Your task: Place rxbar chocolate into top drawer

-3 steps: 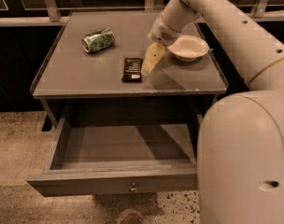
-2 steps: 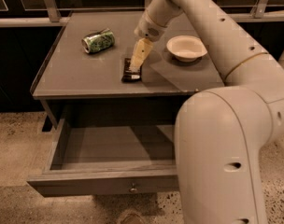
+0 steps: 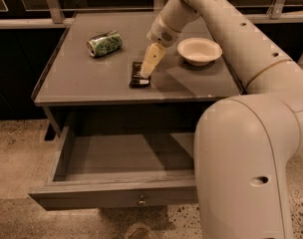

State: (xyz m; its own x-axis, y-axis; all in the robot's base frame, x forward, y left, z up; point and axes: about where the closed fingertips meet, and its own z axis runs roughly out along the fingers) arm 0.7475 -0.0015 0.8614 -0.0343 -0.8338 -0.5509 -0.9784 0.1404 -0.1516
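Pincer (image 3: 147, 72): low over the rxbar chocolate (image 3: 137, 78), grip state cannot be told | bar: flat on worktop (image 3: 86, 81), centre | top drawer (image 3: 111, 195): pulled open below | green can (image 3: 104, 43) rear-left; bowl (image 3: 199, 51) right

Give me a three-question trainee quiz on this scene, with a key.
1. True or false: the drawer is shut.
2. The gripper is: A at the bar; B inside the drawer; C down at the floor.
3. Fill in: the bar lies on the ___.
Key: 1 false, it stands open. 2 A. 3 table.
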